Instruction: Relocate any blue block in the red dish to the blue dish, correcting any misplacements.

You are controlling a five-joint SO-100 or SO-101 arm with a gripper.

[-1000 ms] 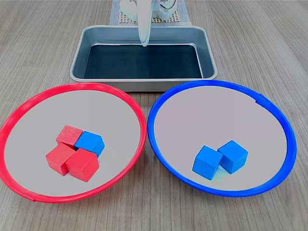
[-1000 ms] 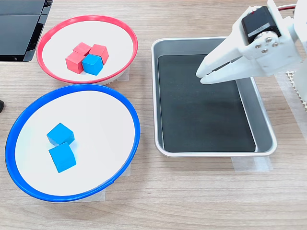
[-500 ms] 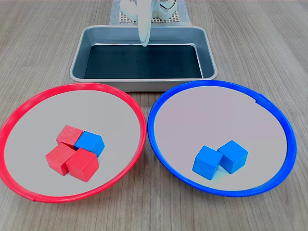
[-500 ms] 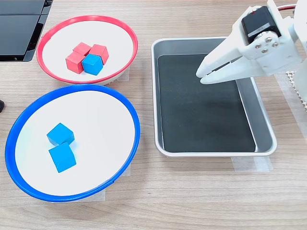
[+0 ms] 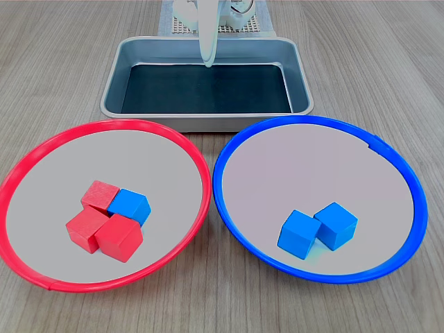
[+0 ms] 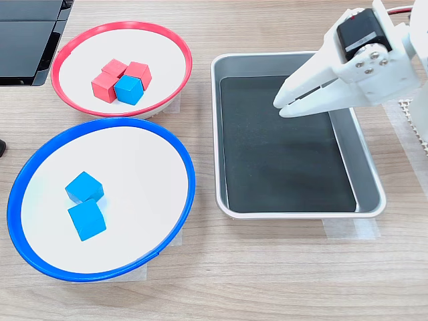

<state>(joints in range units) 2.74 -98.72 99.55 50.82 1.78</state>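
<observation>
Pre-reach stage: gripper (image 6: 279,107), jaws nearly closed and empty, over metal tray (image 6: 364,170); next, travel to blue block (image 6: 128,89) in red dish (image 6: 175,47), upper left.

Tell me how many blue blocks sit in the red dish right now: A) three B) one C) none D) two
B: in both exterior views, the red dish holds a single blue block touching three red blocks, while two other blue blocks already sit in the blue dish.
</observation>
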